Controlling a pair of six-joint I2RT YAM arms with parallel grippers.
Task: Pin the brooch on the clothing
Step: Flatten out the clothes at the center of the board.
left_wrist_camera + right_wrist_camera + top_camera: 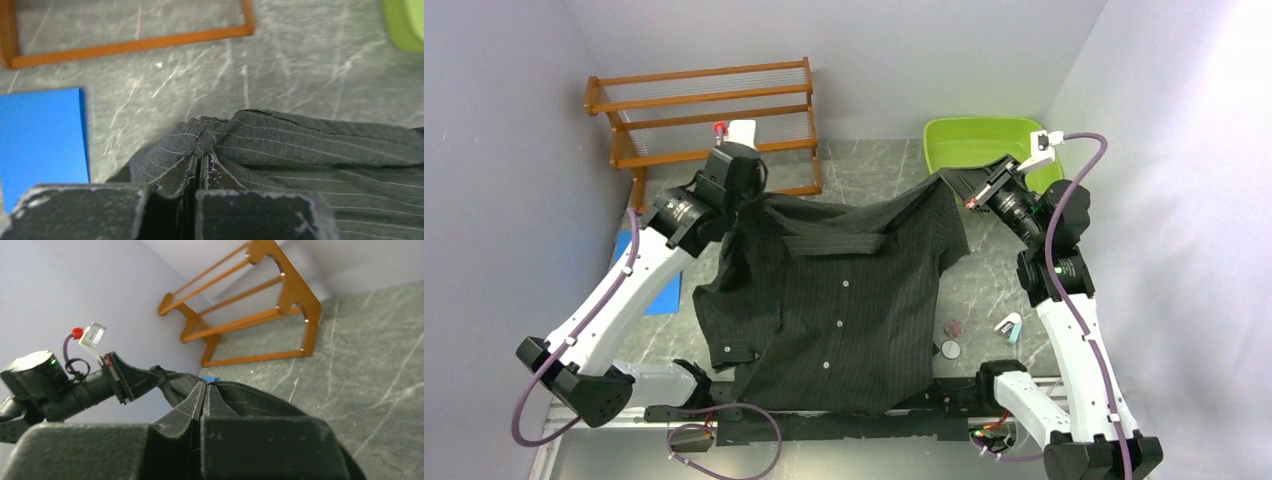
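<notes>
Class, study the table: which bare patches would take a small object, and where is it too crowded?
Bare table lies at the far edge between the rack and the bin, and in a strip between the shirt and the right arm. Crowded: near the two discs right of the hem, and the left side, where the left arm crosses a blue sheet.

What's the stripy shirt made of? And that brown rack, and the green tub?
The shirt looks like thin woven cloth, matte: it folds and wrinkles where pinched. The rack looks like varnished wood, orange-brown and slightly shiny. The green tub is probably plastic: smooth, bright, evenly coloured.
</notes>
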